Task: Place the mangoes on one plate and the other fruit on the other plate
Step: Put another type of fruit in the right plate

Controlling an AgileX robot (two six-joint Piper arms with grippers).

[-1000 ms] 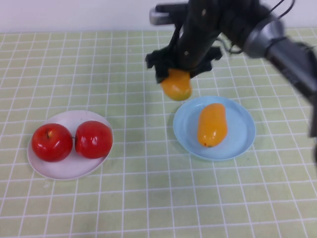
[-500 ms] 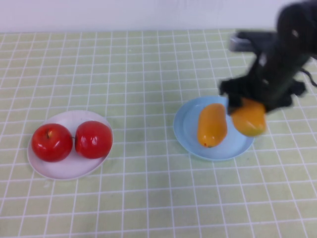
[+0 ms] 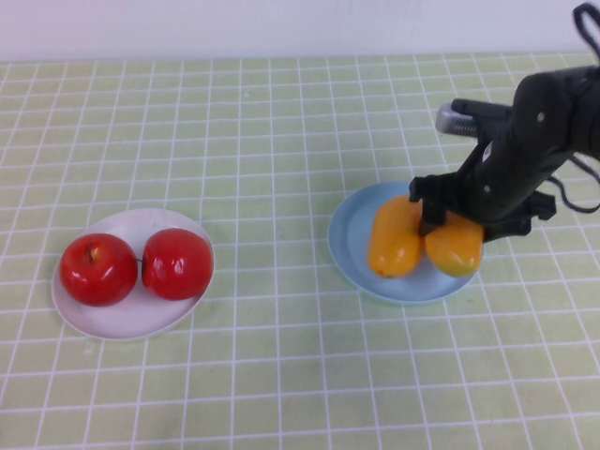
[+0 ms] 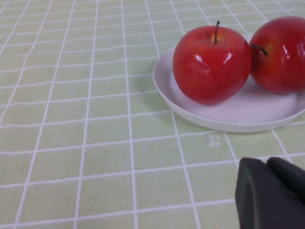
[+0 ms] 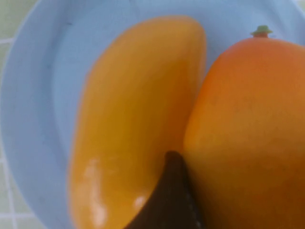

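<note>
Two orange mangoes are on the light blue plate (image 3: 343, 246). The first mango (image 3: 394, 236) lies on its left half. The second mango (image 3: 456, 247) rests against it, with my right gripper (image 3: 457, 225) holding it from above. In the right wrist view one dark finger (image 5: 171, 200) is wedged between the first mango (image 5: 138, 109) and the held mango (image 5: 248, 133). Two red apples (image 3: 97, 269) (image 3: 177, 263) sit on the white plate (image 3: 122, 323). My left gripper (image 4: 274, 191) hovers shut and holding nothing just short of the white plate (image 4: 238, 117); it is outside the high view.
The table is covered by a green checked cloth (image 3: 281, 169). A pale wall runs along its far edge. The two plates stand apart, with bare cloth between them and in front of them.
My right gripper carried the second mango from behind the blue plate to the right, then down onto the plate against the first mango, which has shifted slightly left.
</note>
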